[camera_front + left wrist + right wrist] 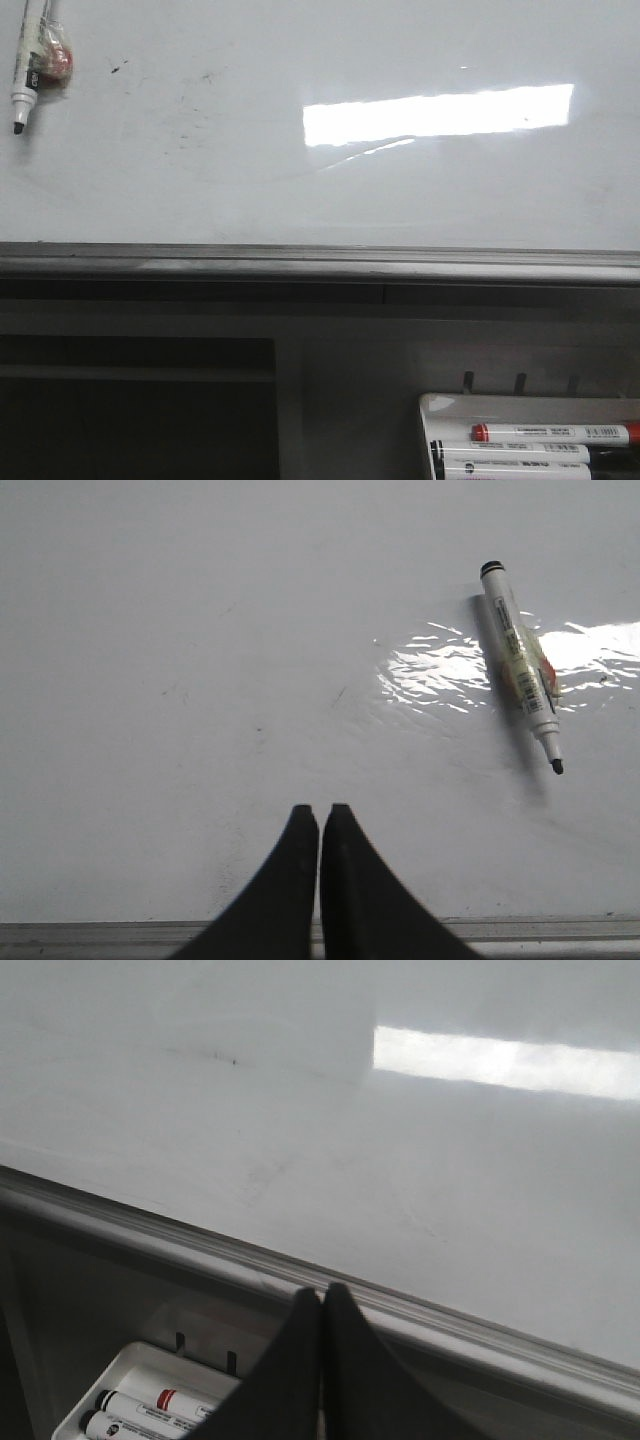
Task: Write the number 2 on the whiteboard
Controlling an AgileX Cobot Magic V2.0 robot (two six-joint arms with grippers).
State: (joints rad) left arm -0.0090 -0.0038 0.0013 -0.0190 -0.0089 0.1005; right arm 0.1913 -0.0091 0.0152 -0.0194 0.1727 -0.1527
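Note:
The whiteboard (200, 190) is a large glossy white board with a grey metal lower frame (320, 262); it also fills the left wrist view (200, 630) and the right wrist view (300, 1090). No number 2 shows on it, only faint smudges. An uncapped white marker (25, 70) with a black tip clings to the board at the far left, seen too in the left wrist view (522, 665). My left gripper (320, 810) is shut and empty over the board, apart from the marker. My right gripper (322, 1292) is shut and empty near the frame.
A white tray (445, 405) with several markers, one red-capped (555, 433), sits below the board at the right; it also shows in the right wrist view (120, 1365). A bright light reflection (440, 112) lies on the board. A dark recess (135, 410) is under the frame.

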